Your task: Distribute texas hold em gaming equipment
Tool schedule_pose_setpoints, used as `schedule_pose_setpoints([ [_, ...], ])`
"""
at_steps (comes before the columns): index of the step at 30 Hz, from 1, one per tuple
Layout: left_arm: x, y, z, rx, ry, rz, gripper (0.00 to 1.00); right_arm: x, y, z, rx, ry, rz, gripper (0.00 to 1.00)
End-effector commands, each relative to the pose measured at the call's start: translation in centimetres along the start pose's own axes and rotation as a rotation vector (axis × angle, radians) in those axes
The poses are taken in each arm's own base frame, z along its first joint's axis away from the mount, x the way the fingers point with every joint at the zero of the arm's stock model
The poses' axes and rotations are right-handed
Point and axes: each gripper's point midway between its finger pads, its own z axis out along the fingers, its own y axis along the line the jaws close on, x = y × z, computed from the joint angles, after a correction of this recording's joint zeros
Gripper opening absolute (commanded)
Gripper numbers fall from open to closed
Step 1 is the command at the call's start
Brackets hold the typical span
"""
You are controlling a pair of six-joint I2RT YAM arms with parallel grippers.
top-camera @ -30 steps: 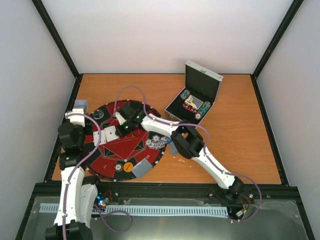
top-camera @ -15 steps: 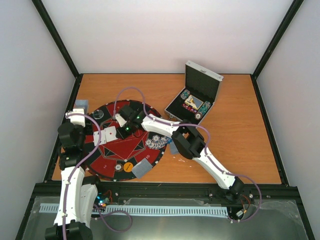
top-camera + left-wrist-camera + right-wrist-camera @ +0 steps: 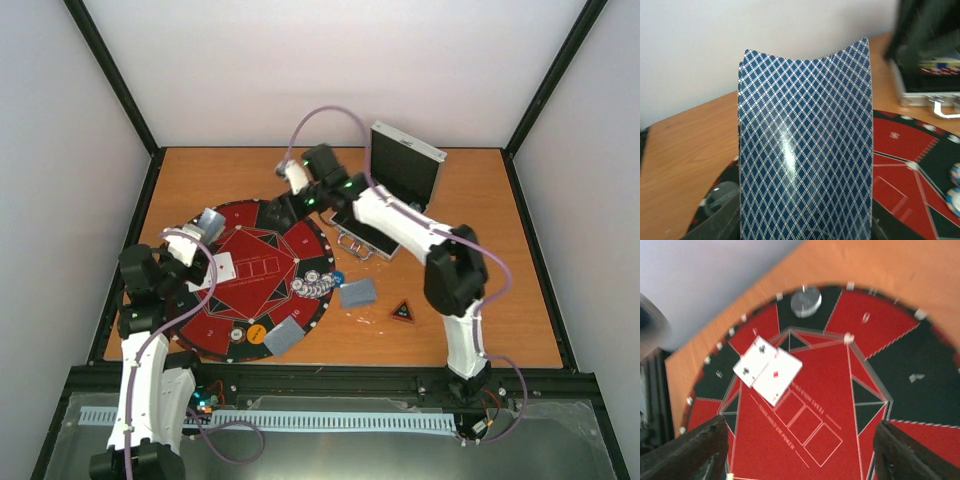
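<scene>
Top external view had the left gripper (image 3: 197, 236) furthest left, above the left rim of the round red-and-black mat (image 3: 250, 300), clamped on a held stack of playing cards (image 3: 208, 222). The left wrist view was filled by that stack's blue diamond-patterned backs, bowed across their width and rising from between the fingers. Just to the right, two face-up cards (image 3: 222, 268) lay overlapping on the mat; the right wrist view showed black pips on one and red on the other. At the mat's near edge sat a yellow disc (image 3: 256, 335), and beside it a near pile of cards (image 3: 283, 338) lay back-up across the rim. The right gripper (image 3: 280, 208) hung above the mat's far side, its fingers spread wide with nothing between them. Its own camera looked down on a clear disc (image 3: 806, 300) resting on a black wedge by the rim. A row of poker chips (image 3: 313, 284) lay on the mat's right edge, with a blue disc (image 3: 337, 278) just beside them. A loose pile of cards (image 3: 358, 292) lay on the bare wooden table (image 3: 500, 300) near that disc. The black-red triangle marker (image 3: 402, 312) lay further right, apart from the rest. The silver case (image 3: 405, 165) stood open at the back, partly hidden by the right arm.
</scene>
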Motion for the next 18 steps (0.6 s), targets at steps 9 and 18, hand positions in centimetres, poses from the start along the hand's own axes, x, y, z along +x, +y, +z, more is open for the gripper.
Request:
schedule_pose_setpoints([
  [9, -1.9, -5.6, -1.9, 0.326, -0.105, 0.454, 0.4, -3.0, 10.5, -5.1, -0.324, -0.105, -0.202, 0.94],
  [18, -2.3, -5.8, -2.1, 0.338, -0.114, 0.439, 0.4, -2.5, 11.9, -1.5, -0.342, -0.047, -0.196, 0.93],
])
